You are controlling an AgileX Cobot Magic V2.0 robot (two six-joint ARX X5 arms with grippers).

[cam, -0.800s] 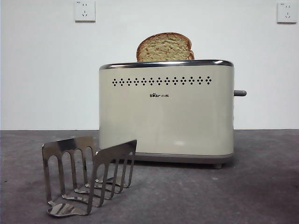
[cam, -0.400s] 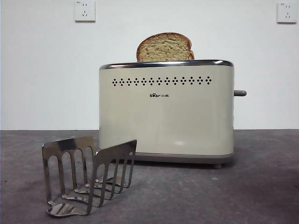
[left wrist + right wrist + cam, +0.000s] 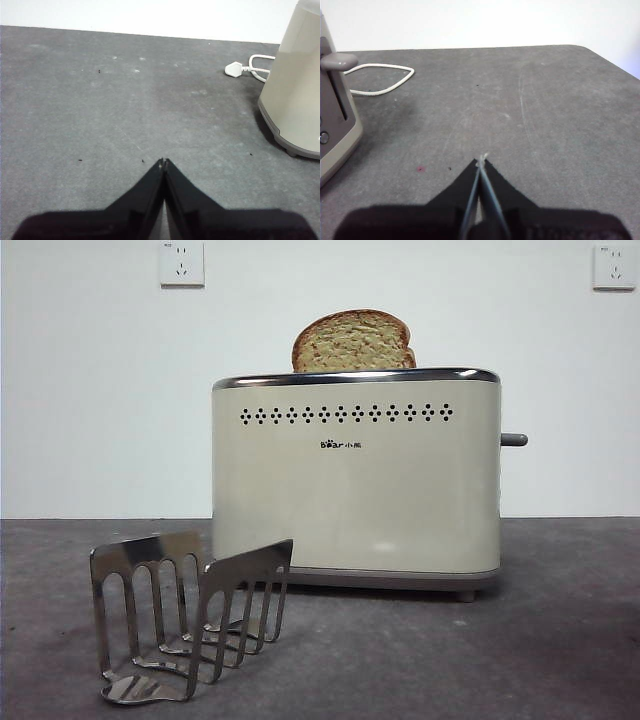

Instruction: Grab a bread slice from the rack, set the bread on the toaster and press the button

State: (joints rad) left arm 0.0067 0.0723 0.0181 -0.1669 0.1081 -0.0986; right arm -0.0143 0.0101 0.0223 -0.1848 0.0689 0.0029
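The slice of bread (image 3: 352,342) stands upright in the top slot of the cream toaster (image 3: 355,480), its rounded top showing above the chrome rim. The grey button (image 3: 513,440) sticks out from the toaster's right end; it also shows in the right wrist view (image 3: 339,61). The steel rack (image 3: 185,615) stands empty at the front left. My left gripper (image 3: 163,161) is shut and empty over bare table, beside the toaster's corner (image 3: 295,85). My right gripper (image 3: 482,159) is shut and empty, off to the side of the toaster's end (image 3: 332,125). Neither arm shows in the front view.
A white plug and cord (image 3: 245,68) lie on the grey table behind the toaster; the cord also shows in the right wrist view (image 3: 382,82). Two white wall sockets (image 3: 181,262) sit high on the wall. The table's edge (image 3: 615,62) curves past the right gripper.
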